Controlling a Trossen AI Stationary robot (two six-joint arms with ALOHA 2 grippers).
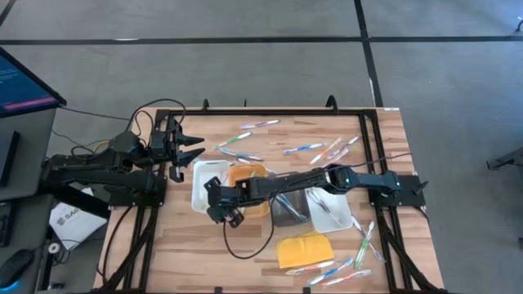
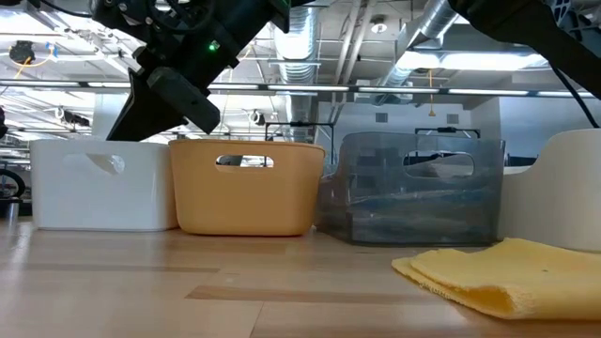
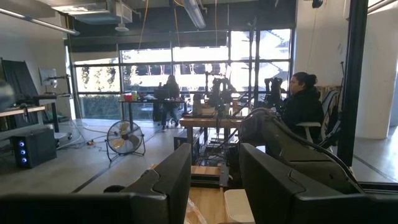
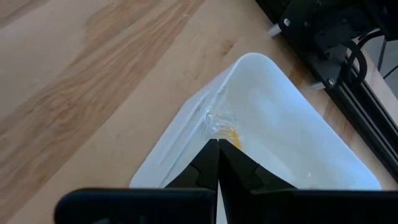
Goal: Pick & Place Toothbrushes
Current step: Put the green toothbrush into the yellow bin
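No readable brand or label on trays or brushes; white sheet w/ dark print [image 1: 72, 221] on floor left of table starts "GAG", rest illegible.

R gripper [image 4: 218, 144]: fingers pressed together, tips over near corner of white rectangular plastic tray [image 4: 292, 134]. Small clear crinkly bit w/ yellow-orange in it sits right at the tips, can't tell what it is or if it's actually pinched. R arm reaches across orange tray [image 1: 248, 181] and grey tray [image 1: 288, 204] to get there.

L gripper [image 1: 192, 147]: parked at far-left table edge, fingers partly apart, nothing between them.

Thin plastic toothbrushes [image 1: 245, 139]: scattered on wood table [image 1: 270, 245], one cluster far side, another near-right by yellow cloth pad [image 1: 304, 247]. A few lie in white tray far right [image 1: 331, 208].
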